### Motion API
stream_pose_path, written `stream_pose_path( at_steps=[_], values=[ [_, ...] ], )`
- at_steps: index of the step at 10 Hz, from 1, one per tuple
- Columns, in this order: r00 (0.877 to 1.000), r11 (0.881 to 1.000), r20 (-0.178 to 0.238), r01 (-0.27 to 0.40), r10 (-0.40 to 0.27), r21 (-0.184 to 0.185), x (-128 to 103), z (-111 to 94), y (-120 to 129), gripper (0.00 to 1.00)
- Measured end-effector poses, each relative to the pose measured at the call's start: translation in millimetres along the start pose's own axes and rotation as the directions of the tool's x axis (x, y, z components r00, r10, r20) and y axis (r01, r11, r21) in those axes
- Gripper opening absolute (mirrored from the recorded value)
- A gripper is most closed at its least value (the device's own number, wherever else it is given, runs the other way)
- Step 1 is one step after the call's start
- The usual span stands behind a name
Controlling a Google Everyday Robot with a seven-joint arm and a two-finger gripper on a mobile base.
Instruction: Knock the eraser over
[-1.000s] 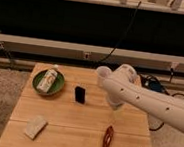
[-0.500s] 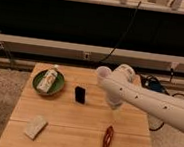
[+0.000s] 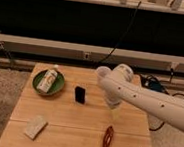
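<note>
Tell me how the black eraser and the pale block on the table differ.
Colour: the eraser is black, the pale block is beige. Pose: the eraser stands upright, the pale block lies flat. Place: the eraser is near the middle of the table, the pale block near its front left corner. Both are rectangular, and the gripper hangs right of the eraser, touching neither.
</note>
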State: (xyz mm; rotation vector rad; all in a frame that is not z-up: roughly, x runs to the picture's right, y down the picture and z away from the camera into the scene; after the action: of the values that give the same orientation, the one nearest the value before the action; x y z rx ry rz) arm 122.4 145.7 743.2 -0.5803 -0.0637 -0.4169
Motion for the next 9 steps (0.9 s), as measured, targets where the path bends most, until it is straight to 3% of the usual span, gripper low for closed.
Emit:
stream_pose_path(
  at_steps=[8,9],
  values=[
    [0.999,0.999,0.015,0.032,-0.032,-0.002,-3.7,10.4,-7.9,0.80],
    [0.999,0.999,0.019,0.036,-0.036,-0.001,-4.7,12.1,-9.9,0.75]
  ],
)
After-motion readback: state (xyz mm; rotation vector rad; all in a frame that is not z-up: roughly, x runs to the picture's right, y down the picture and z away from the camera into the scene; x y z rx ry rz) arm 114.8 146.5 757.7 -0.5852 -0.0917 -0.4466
